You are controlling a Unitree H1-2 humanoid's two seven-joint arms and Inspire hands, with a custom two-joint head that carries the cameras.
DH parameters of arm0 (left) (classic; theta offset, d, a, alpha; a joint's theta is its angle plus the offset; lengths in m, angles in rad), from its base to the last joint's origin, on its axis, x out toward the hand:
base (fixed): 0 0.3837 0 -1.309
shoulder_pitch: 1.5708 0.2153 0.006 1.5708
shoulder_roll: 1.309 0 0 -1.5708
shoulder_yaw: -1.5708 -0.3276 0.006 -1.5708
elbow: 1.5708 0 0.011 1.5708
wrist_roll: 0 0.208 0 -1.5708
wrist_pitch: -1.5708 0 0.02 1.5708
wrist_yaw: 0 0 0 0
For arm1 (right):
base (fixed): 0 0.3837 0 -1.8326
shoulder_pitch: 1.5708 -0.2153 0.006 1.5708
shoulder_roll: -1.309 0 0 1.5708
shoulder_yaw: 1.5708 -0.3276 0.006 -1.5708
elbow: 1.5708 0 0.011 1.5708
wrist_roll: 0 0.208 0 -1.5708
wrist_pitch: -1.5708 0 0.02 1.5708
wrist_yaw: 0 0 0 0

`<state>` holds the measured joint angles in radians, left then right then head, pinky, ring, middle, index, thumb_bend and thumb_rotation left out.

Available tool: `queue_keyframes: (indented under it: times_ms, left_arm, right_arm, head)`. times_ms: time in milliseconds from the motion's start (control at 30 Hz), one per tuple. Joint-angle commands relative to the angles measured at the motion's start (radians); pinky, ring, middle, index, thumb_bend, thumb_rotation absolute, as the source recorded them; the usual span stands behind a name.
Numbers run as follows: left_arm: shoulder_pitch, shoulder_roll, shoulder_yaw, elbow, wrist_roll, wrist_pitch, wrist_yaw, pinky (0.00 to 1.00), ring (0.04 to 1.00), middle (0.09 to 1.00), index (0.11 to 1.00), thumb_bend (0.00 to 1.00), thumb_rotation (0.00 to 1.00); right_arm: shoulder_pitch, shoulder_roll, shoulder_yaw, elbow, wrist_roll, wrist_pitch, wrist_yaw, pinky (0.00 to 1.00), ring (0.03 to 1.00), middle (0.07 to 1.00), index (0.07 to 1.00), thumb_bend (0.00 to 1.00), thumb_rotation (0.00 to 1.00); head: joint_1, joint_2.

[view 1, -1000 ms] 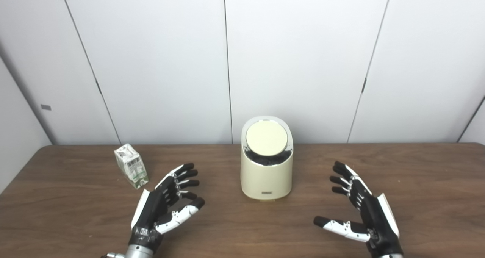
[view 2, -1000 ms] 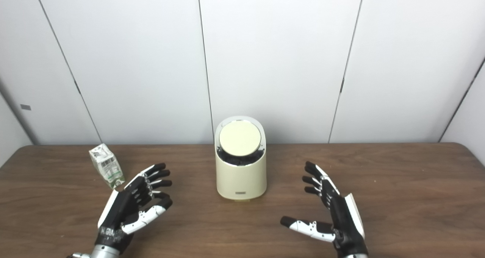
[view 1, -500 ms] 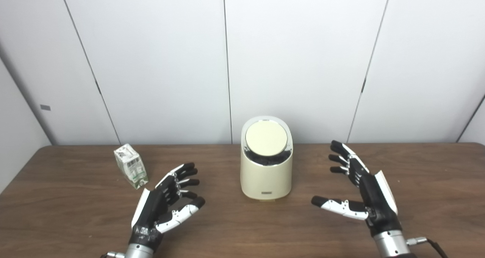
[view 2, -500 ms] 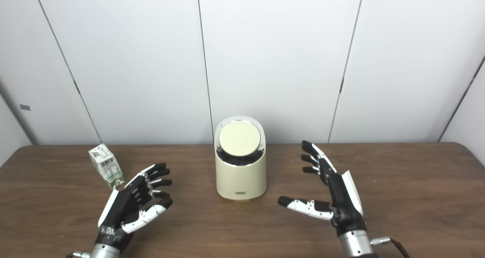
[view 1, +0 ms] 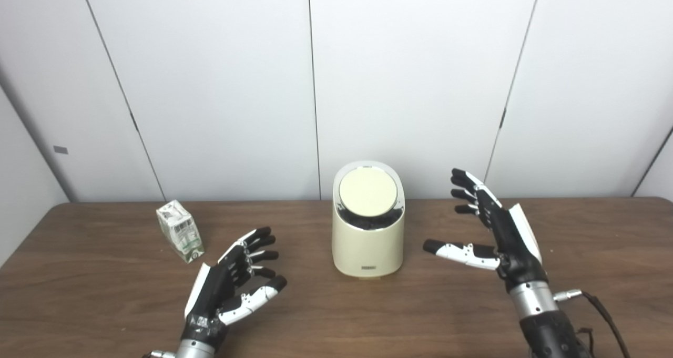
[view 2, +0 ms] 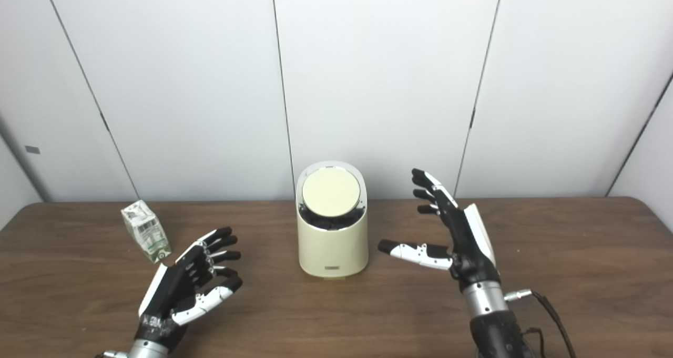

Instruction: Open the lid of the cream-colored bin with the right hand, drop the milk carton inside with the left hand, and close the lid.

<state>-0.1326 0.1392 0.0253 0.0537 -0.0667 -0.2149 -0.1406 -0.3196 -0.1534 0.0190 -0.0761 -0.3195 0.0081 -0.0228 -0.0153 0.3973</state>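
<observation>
The cream-colored bin [view 1: 368,245] stands mid-table with its round lid [view 1: 367,191] down, tilted toward me. A small white and green milk carton [view 1: 180,231] stands at the left, tipped slightly. My left hand [view 1: 231,279] hovers open low over the table, right of the carton and apart from it. Raised beside the bin's right side is my right hand [view 1: 491,226], open with fingers spread, thumb pointing at the bin without touching it.
The brown wooden table [view 1: 604,253] runs the full width, backed by a white panelled wall [view 1: 420,84]. A cable [view 1: 604,308] trails from the right wrist.
My right hand has risen and moved forward and left, from low over the table to lid height beside the bin. The left hand has stayed put. The camera shifted slightly.
</observation>
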Motion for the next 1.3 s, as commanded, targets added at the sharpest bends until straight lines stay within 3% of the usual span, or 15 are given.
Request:
queue_keyframes:
  times_ms: [0,333,533,733,933,1267]
  left_arm:
    - [-0.039,0.004,0.000,-0.018,0.002,-0.036,0.001,0.61,0.747,0.828,0.880,0.70,0.24]
    - [-0.039,0.003,-0.001,-0.012,0.005,-0.041,0.003,0.61,0.748,0.823,0.872,0.71,0.25]
    - [-0.037,0.003,-0.001,-0.014,0.004,-0.038,0.001,0.61,0.751,0.827,0.881,0.71,0.25]
    - [-0.038,0.003,-0.001,-0.011,0.004,-0.044,0.000,0.61,0.750,0.826,0.874,0.71,0.25]
    - [-0.034,0.003,-0.003,-0.019,0.007,-0.034,0.001,0.61,0.749,0.826,0.879,0.70,0.25]
    - [-0.034,-0.003,-0.004,-0.023,0.002,-0.034,0.003,0.61,0.749,0.828,0.877,0.71,0.24]
  right_arm:
    - [-0.056,-0.009,0.004,-0.018,-0.010,0.019,0.008,0.72,0.834,0.877,0.877,0.83,0.35]
    - [-0.183,-0.012,0.024,0.032,-0.015,0.124,0.039,0.79,0.879,0.894,0.892,0.85,0.34]
    - [-0.240,-0.017,0.057,0.064,-0.054,0.158,0.040,0.72,0.859,0.897,0.916,0.86,0.38]
    - [-0.289,-0.008,0.085,0.083,-0.071,0.235,0.055,0.74,0.877,0.922,0.939,0.82,0.35]
    - [-0.341,0.002,0.104,0.179,-0.076,0.199,0.029,0.69,0.868,0.917,0.927,0.84,0.33]
    - [-0.386,0.011,0.122,0.259,-0.081,0.201,0.027,0.78,0.917,0.955,0.937,0.83,0.33]
  head:
    - [0.000,0.001]
    - [0.001,0.003]
    - [-0.001,0.003]
    - [0.000,0.003]
    - [0.004,0.005]
    - [0.006,0.007]
